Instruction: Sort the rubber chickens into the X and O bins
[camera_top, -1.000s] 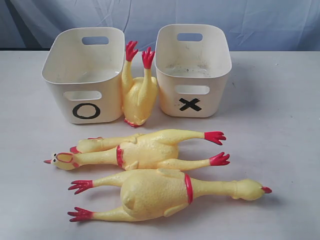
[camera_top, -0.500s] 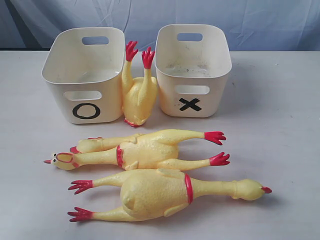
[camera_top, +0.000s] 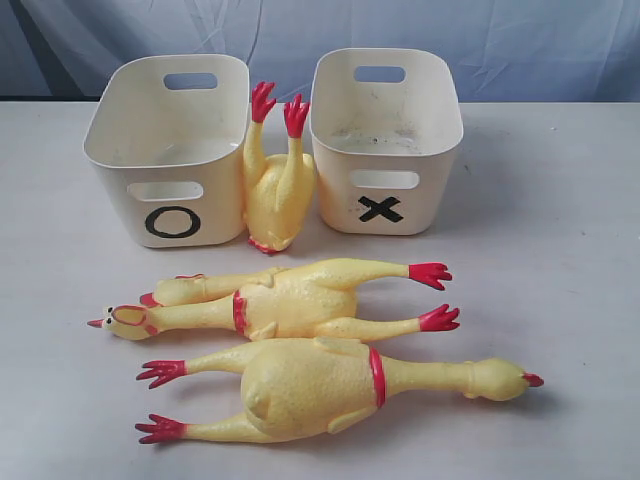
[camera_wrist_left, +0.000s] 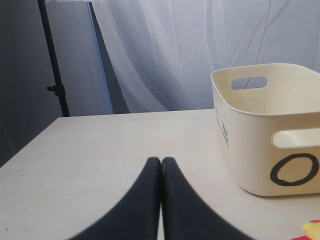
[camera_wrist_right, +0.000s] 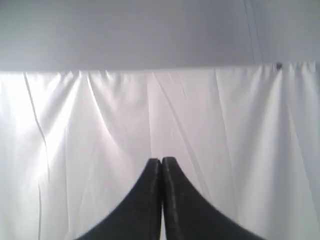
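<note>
As I count from the exterior view: four chickens (one mostly hidden behind the middle one), two bins, all on the table (camera_top: 560, 280). O bin (camera_top: 110, 115) stands at left, X bin (camera_top: 440, 150) at right, both upright, marks facing the camera, nothing inside either that I can see.

Small chicken (camera_top: 277, 195): stands on its head in the gap between the bins, red feet up, pressed against the O bin's side.

Middle chicken (camera_top: 290, 300): flat on the table in front of the bins, head to the left, feet to the right.

Big chicken (camera_top: 320, 385): flat, nearest the camera, head to the right, feet to the left. It lies alongside the middle one, apparently touching.

Left claw (camera_wrist_left: 161, 161): fingers pressed together, holding nothing. It is low over bare table and pointing level across it, with the O bin near to one side.

Right claw (camera_wrist_right: 161, 161): fingers likewise pressed together, empty. It is aimed at the white curtain (camera_wrist_right: 100, 130).
</note>
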